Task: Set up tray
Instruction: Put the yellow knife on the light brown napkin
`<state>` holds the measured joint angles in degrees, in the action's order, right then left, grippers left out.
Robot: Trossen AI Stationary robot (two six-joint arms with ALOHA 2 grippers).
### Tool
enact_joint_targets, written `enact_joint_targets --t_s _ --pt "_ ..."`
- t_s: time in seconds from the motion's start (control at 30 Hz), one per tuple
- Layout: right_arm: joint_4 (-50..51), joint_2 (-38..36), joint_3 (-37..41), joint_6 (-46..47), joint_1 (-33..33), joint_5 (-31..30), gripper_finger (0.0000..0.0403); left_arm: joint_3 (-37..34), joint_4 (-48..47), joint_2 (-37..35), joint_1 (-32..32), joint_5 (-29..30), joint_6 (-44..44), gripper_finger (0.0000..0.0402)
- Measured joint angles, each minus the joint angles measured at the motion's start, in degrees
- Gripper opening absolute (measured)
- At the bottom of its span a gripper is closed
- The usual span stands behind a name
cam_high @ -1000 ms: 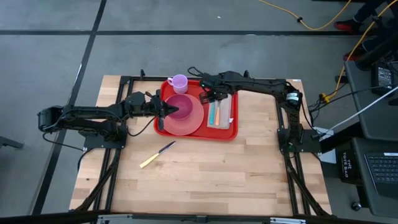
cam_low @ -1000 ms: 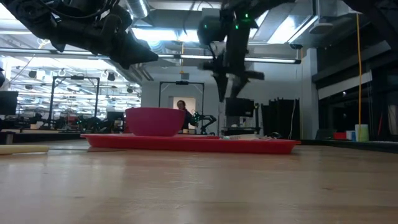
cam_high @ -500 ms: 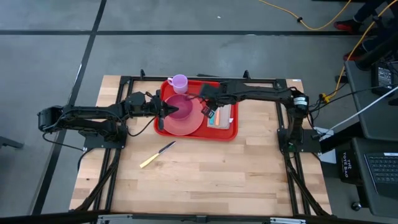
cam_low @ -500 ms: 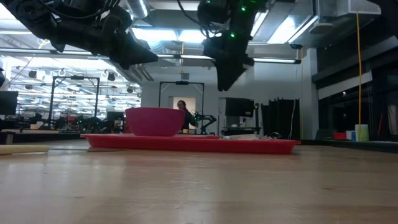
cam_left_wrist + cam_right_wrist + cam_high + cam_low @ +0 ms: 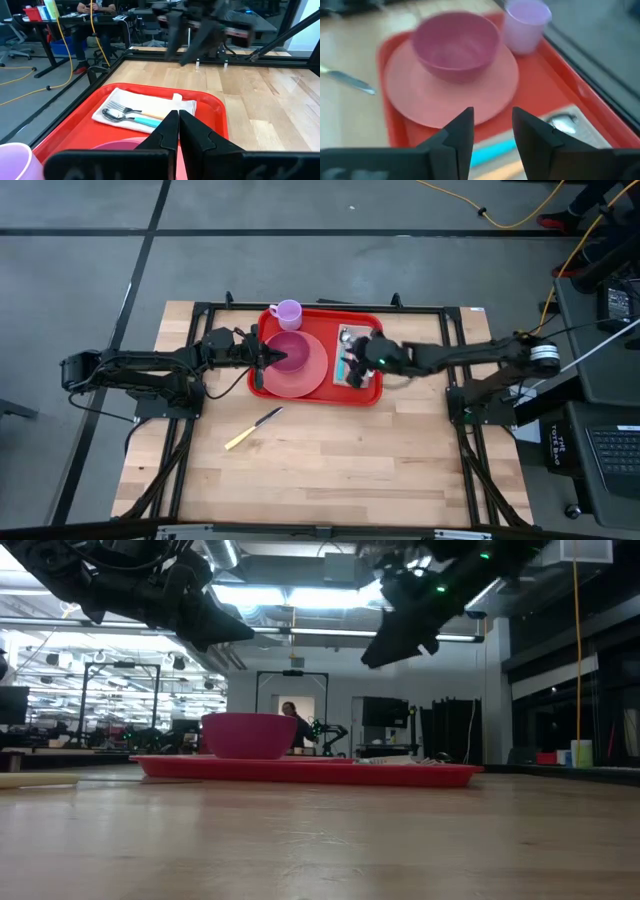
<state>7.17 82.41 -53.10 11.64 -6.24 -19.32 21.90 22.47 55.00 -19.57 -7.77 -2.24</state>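
The left gripper (image 5: 270, 358) has its fingers (image 5: 172, 131) pressed together with nothing between them; it hovers over the left edge of the tray, its tips at the rim of the pink bowl (image 5: 289, 351). The right gripper (image 5: 358, 362) has its fingers (image 5: 460, 131) parted with a clear gap and nothing in it, above the right part of the tray, over the napkin (image 5: 358, 361).

No readable writing shows on the tray or the things on it.

The tray (image 5: 318, 394) is a large, flat, bright red rectangle with rounded corners and a raised rim, the biggest thing on the wooden tabletop (image 5: 330, 460). It lies near the tabletop's far edge, about midway between the arms. On it sit a round salmon-pink plate (image 5: 310, 377) with the bowl on top, a pale purple cup (image 5: 288, 312) in the far left corner, and the white napkin bearing a fork and a spoon with a teal handle (image 5: 131, 117). A knife with a yellow handle (image 5: 252, 428) lies on the bare wood, its tip just short of the tray's near edge.

Compared with a second ago, the right arm has swung away from the far side of the tray and now reaches in from the right, its gripper pulled back from the plate's edge to the napkin. The left arm, tray and tableware have not moved.
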Motion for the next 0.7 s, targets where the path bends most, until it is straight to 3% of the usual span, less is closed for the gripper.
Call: enact_joint_targets --t_s 0.27,0.7 --pt "-22.6 -4.4 15.8 -9.5 5.3 0.1 0.0138 0.0 0.0 0.0 0.0 0.2 0.0 0.0004" --pt "-44.1 -4.5 27.7 -20.9 6.1 8.6 0.0138 0.0 0.0 0.0 0.0 0.2 0.0 0.0006"
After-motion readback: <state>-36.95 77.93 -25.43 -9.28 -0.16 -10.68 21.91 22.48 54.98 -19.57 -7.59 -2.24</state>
